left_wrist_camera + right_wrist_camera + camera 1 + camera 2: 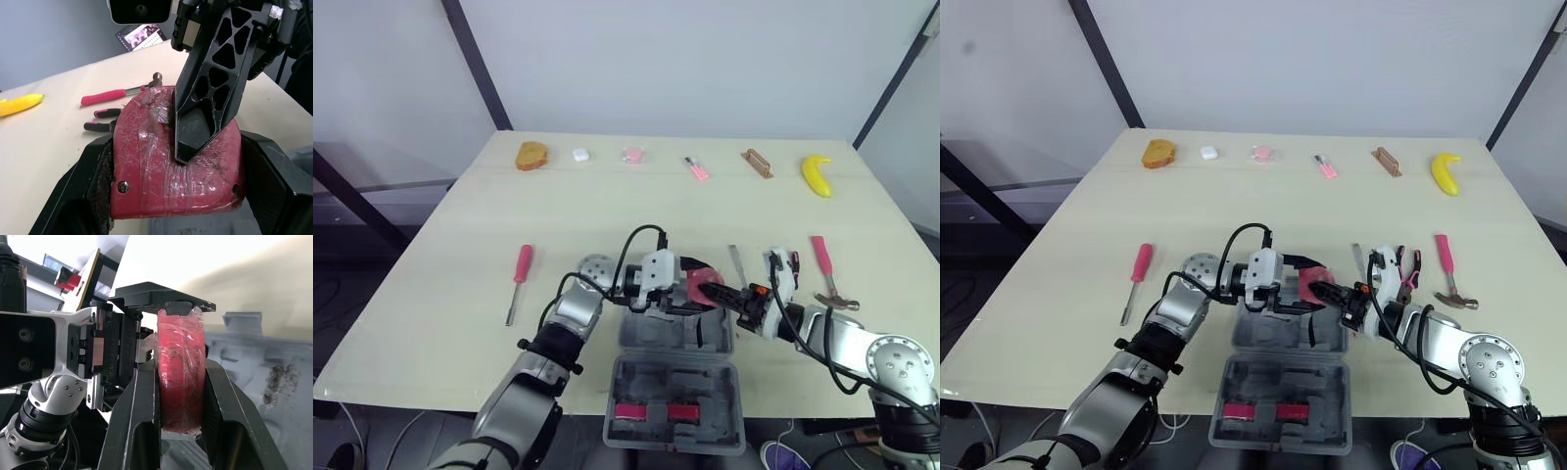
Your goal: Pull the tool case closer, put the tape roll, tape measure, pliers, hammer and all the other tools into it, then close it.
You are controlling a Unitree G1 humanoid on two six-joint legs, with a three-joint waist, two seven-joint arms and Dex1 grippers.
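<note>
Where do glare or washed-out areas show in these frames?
Right wrist view: the background behind the tool case is washed out nearly white. Left wrist view: small glints on the shiny wrapped face of the tape measure. Eye views: even light across the table, only a faint shadow beside the screwdriver.

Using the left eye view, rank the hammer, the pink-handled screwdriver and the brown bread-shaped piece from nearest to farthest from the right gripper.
Measured from the right gripper, which is shut on the tape measure:
1. hammer, close by on its right.
2. screwdriver, across on the left side.
3. brown bread-shaped piece, at the far left corner.
</note>
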